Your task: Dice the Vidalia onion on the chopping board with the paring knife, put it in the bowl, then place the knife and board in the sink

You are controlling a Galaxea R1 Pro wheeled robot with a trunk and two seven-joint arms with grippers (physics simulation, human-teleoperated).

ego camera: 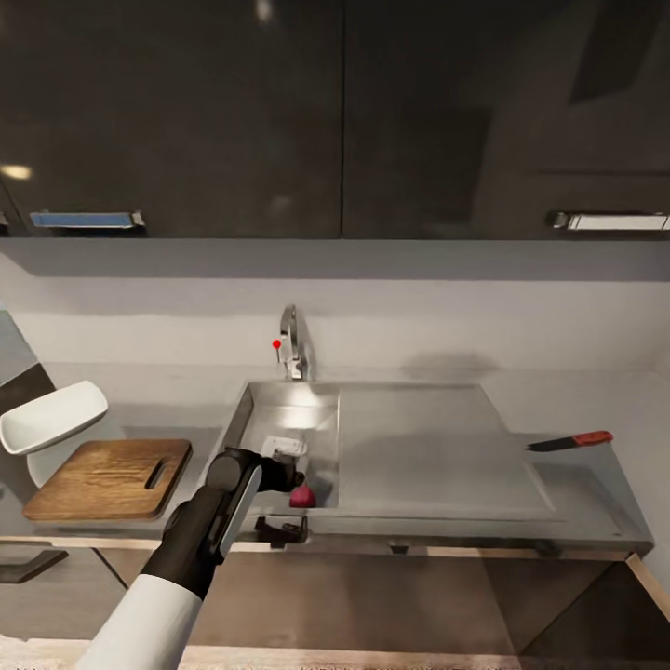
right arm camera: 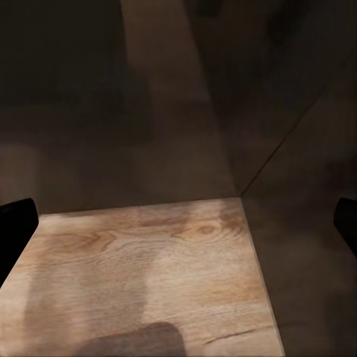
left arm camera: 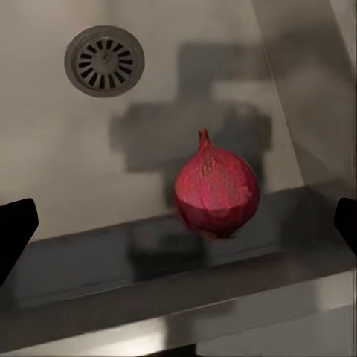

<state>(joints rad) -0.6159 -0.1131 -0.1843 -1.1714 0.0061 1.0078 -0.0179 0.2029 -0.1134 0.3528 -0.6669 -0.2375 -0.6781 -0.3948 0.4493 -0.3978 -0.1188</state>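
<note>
Head view: left gripper (ego camera: 296, 484) is at the front edge of the sink (ego camera: 419, 447), w/ the Vidalia onion (ego camera: 301, 496) in the basin's near right corner, just beside the fingertips. Left wrist view shows the onion (left arm camera: 216, 192) centred between two dark fingertips (left arm camera: 15, 230) at the frame edges, jaws spread wide, nothing held, no contact yet. Drain (left arm camera: 104, 60) lies farther back on the basin floor.

Step in hand, I'd judge: grasping the onion. To do it well: keep the bulb centred between the fingers, go down past the basin's front wall w/o clipping it, close around the widest part, not the pointed stem tip. It's round and smooth-looking, so it'll prob roll if nudged by one finger first; both should meet it together. Then lift straight up before swinging to the chopping board (ego camera: 110, 478) on the counter left of the sink, w/ the white bowl (ego camera: 51, 416) just behind it. Paring knife (ego camera: 569, 440) lies on the counter right of the drainboard, well apart.

Hard to make out: how deep the fingers sit vs the onion. Right gripper (right arm camera: 178, 223) has its fingertips far apart, empty, over wood-grain floor; where that arm sits can't be told. Chrome tap (ego camera: 291, 344) base is blurry.
</note>
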